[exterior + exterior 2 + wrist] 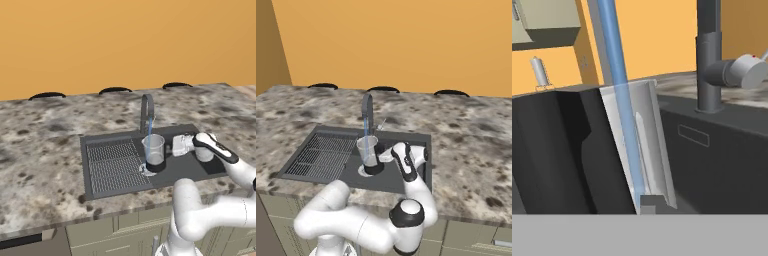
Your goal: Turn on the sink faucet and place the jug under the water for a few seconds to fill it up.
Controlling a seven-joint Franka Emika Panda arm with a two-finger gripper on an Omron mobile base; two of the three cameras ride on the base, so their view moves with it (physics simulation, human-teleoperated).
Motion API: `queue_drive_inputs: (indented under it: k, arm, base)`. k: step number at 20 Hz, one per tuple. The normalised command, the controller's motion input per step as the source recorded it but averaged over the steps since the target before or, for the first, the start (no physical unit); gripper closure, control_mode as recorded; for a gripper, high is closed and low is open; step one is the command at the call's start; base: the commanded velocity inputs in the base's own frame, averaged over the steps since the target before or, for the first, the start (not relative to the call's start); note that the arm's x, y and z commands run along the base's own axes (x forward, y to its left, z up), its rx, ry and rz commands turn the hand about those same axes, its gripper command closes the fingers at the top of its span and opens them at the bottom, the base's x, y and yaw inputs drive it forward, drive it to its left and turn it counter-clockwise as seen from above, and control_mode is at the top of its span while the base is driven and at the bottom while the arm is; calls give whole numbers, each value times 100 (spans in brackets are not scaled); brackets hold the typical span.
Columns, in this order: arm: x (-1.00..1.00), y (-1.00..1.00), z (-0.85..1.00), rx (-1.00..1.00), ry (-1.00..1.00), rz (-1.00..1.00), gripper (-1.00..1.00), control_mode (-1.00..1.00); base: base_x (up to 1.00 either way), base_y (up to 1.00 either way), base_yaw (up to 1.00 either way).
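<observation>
Under the arched spout of the sink faucet (pixel 146 111) the jug (pixel 154 151) is seen standing upright on the floor of the sink (pixel 105 186), just right of the ribbed draining grid (pixel 115 165), and the water (pixel 149 134) is seen falling as a thin blue stream straight into its open top. The tap is therefore judged to be already turned on and the jug already placed; what is left appears to be the short wait while it fills. The gripper (pixel 176 146) is held level at the jug's right side, above the black base; in the hand view a dark mass is pressed close against the clear wall, so the jaws are judged to be clamped on the jug, though the fingertips themselves cannot be made out. Around the basin lies a speckled stone counter (pixel 45 150) with an orange wall (pixel 125 40) behind. Nothing is seen standing in the way.
</observation>
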Motion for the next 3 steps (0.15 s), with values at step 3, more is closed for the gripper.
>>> queue_drive_inputs:
  k: [3]
  arm:
    - [-2, 2, 0, 0, 0, 3, 100, -100]
  base:
    - [0, 0, 0]
